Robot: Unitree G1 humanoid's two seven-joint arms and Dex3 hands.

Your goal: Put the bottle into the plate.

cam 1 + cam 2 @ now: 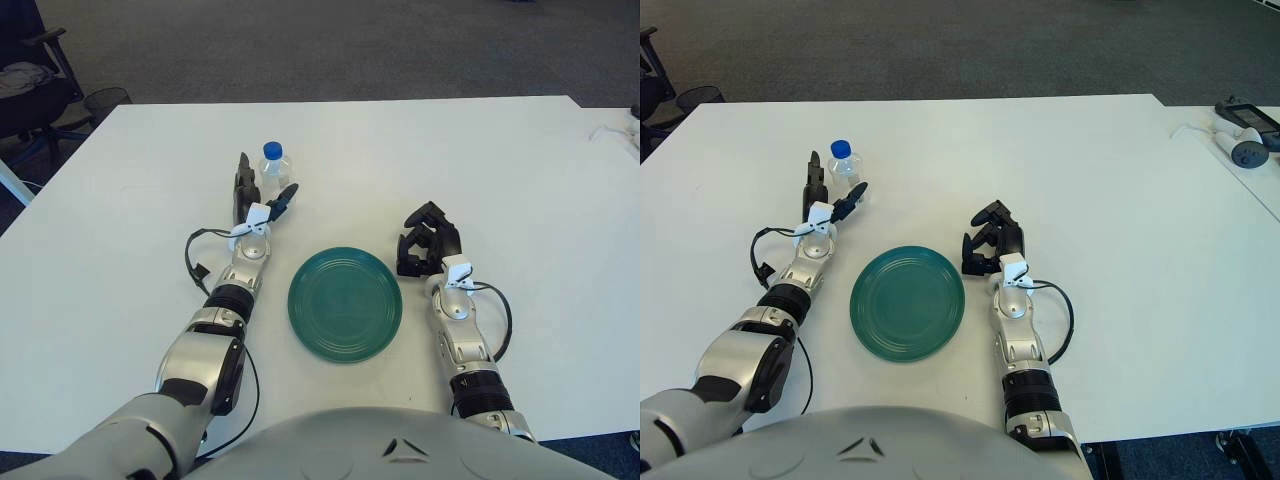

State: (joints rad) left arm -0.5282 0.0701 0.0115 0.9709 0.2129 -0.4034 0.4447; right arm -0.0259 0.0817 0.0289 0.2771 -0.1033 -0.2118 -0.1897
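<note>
**Left hand at the bottle, fingers spread**

The bottle [273, 168] stands upright on the white tabletop [420, 150], toward its far left part, well apart from the green plate [345, 304] near the front edge. The left hand [254, 203] sits just in front of the bottle, fingers [241, 183] spread on either side of it and not closed on it. The right hand [428, 240] shows right of the plate, fingers curled, holding nothing.
</note>
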